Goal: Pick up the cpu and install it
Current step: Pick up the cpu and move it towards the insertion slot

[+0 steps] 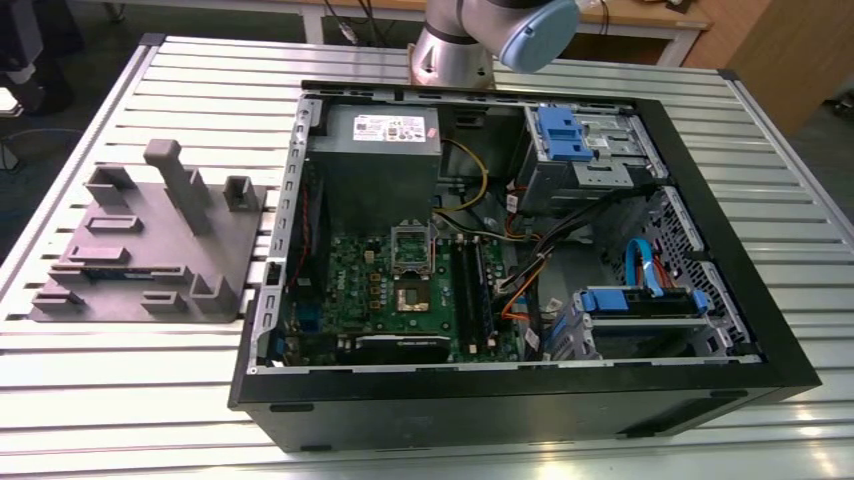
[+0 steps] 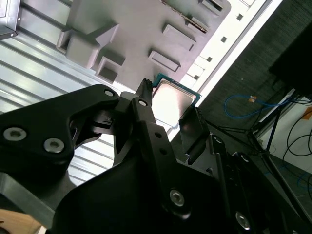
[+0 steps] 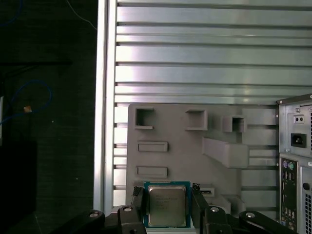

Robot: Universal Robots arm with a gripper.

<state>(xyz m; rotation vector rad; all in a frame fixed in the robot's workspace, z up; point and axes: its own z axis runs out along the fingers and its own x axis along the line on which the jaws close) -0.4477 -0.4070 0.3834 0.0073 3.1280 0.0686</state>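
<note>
Black fingers (image 3: 138,201) of the gripper (image 3: 166,202) sit closest to the lens in both wrist views, closed on two opposite edges of the cpu (image 3: 166,207), with its shiny metal lid facing the first wrist camera. The chip looks lifted clear of the grey fixture tray (image 3: 180,146), which lies on the slatted aluminium table (image 3: 195,48). In the exterior view the tray is at nine o'clock from the open computer case (image 1: 534,400), and the motherboard (image 1: 360,270) lies toward the case's seven o'clock corner.

I judge the cpu light, thin and rigid, with a slick lid and a delicate underside. The thin green rim is the safe place to hold it: pinched lightly and evenly and kept flat, since any tilt could let it slip.
</note>
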